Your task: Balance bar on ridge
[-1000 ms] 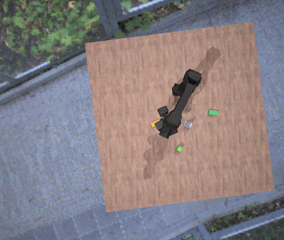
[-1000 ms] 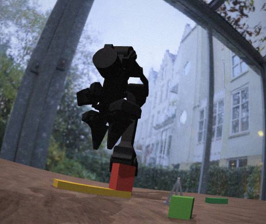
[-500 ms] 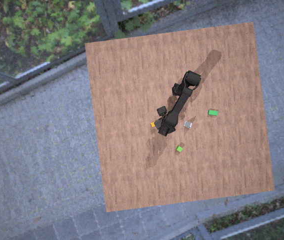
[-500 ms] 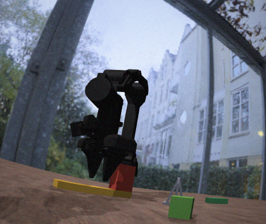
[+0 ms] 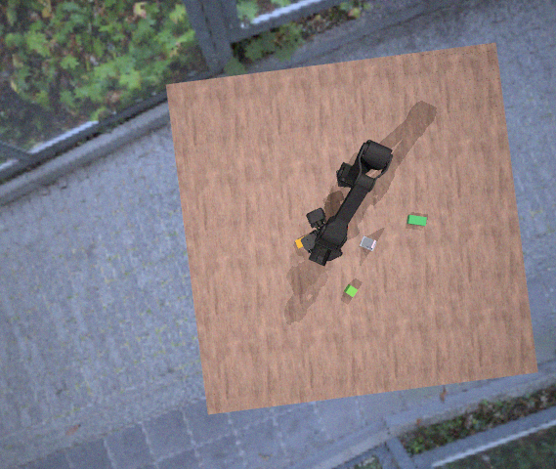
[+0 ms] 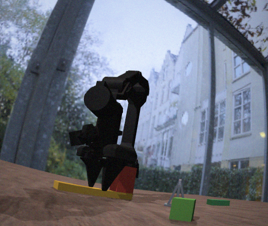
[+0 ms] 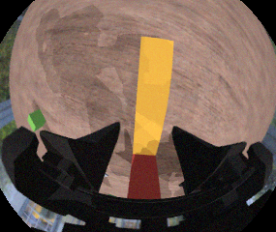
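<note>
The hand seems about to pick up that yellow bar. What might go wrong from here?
1. The open hand straddles the yellow bar near its red end, not mid-length; lifted there, it may tip.
2. The grey ridge is thin, so the bar may settle tilted, one end on the table.
3. The green cube beside the ridge might get knocked.

Arm stretched diagonally over wooden table, gripper covering bar; only its yellow tip shows. Grey block just beside gripper. 2 green blocks.
</note>
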`<action>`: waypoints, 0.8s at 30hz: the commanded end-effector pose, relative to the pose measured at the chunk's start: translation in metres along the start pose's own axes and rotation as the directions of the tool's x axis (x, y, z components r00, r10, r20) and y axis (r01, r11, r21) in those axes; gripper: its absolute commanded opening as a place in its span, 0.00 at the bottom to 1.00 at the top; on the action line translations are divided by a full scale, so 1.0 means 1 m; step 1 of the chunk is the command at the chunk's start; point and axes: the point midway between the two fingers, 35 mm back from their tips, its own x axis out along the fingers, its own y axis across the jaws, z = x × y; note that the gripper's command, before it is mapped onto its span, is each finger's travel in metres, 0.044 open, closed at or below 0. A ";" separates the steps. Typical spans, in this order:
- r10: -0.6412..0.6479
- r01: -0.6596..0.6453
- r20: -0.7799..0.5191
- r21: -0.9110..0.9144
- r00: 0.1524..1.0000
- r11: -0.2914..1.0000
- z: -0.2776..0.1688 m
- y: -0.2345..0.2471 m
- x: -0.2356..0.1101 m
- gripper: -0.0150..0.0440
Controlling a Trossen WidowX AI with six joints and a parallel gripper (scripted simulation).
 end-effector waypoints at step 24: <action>-0.008 0.008 -0.009 0.000 1.000 1.000 -0.002 -0.001 0.009 0.57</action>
